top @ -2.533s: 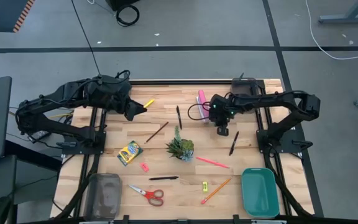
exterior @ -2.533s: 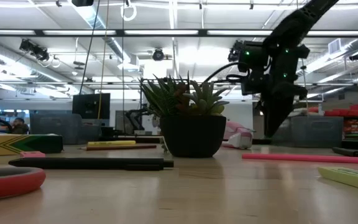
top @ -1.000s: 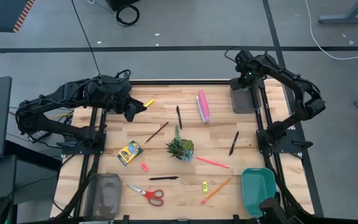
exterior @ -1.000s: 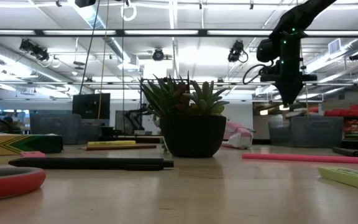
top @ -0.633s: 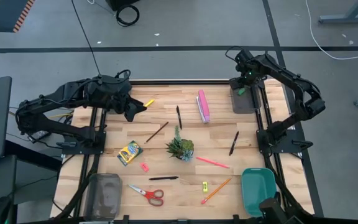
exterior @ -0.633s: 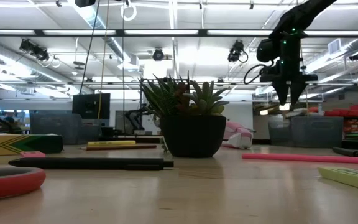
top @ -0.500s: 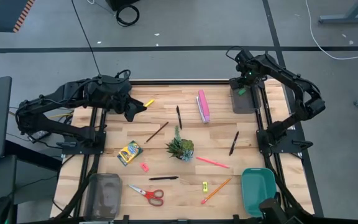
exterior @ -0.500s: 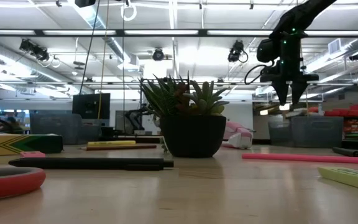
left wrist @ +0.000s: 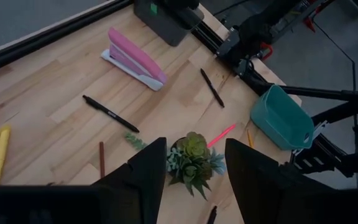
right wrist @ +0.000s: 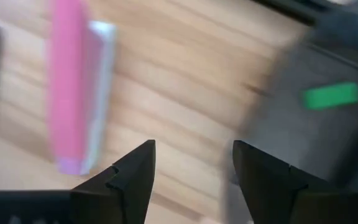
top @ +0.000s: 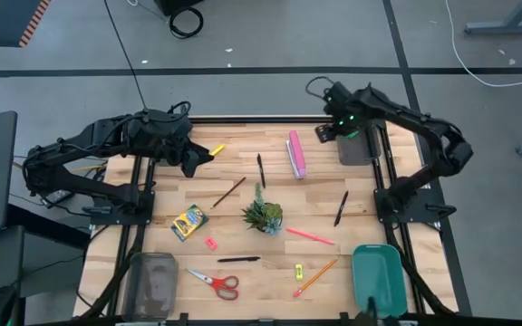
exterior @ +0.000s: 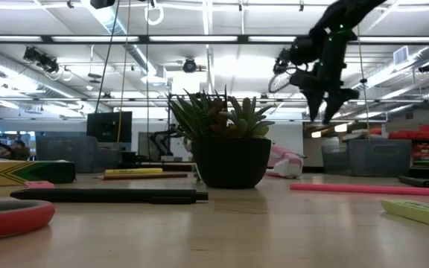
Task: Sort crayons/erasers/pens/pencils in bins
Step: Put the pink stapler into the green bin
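My right gripper (top: 323,134) (right wrist: 194,162) hangs open above the far side of the table, between a pink stapler (top: 294,154) and a dark grey bin (top: 359,147). A green eraser (right wrist: 331,96) lies in that bin. My left gripper (top: 191,163) (left wrist: 194,163) waits open above the far left, next to a yellow highlighter (top: 217,149). On the table lie black pens (top: 261,169) (top: 341,207) (top: 238,259), a brown pencil (top: 228,192), a pink pencil (top: 310,236), an orange pencil (top: 314,277), a pink eraser (top: 210,243), a yellow eraser (top: 298,270) and the crayon box (top: 188,222).
A potted plant (top: 263,215) stands mid-table. Red-handled scissors (top: 216,282) lie near the front edge. A translucent grey bin (top: 150,282) sits at the near left corner and a teal bin (top: 377,279) at the near right corner.
My right gripper has opened above the dark grey bin, and the green eraser has dropped into it. The gripper has then swung toward the table's left, away from the bin and toward the pink stapler, turning as it went.
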